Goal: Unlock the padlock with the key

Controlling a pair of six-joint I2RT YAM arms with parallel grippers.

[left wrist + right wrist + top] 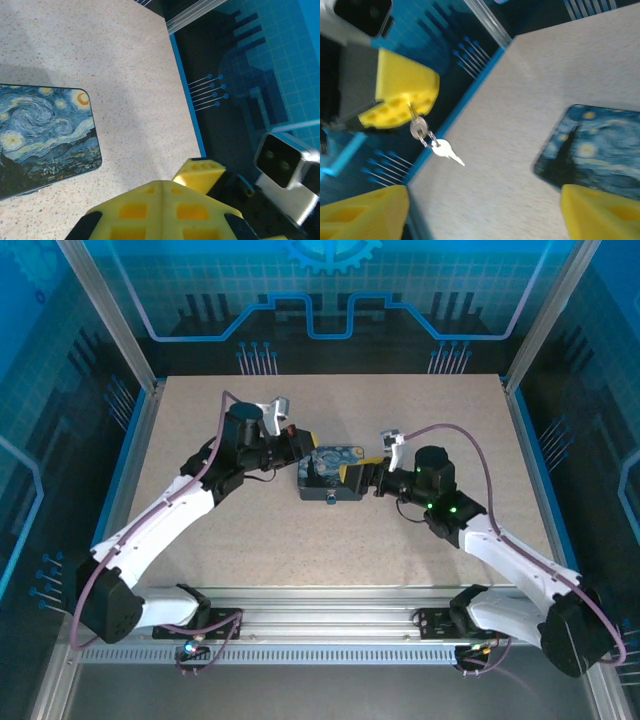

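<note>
The left gripper (299, 446), at centre left of the overhead frame, had its ribbed yellow foam fingers pressed together on the blade of a small silver key (416, 126). In the upper left of the right wrist frame, a second flat key (448, 151) dangled from that key on a metal ring. Just right of that gripper, at the middle of the speckled beige table (430, 420), lay a flat rectangular case (338, 462). It had rounded corners, and its glossy lid bore a swirling blue-and-yellow night-sky painting. The lid lay closed and its contents could not be seen. A dark shape on the lid was too small to identify as the padlock. At centre right, the right gripper (366, 478) hung in the air, well above the right side of the case. Its yellow fingers stood well apart with nothing between them.
</note>
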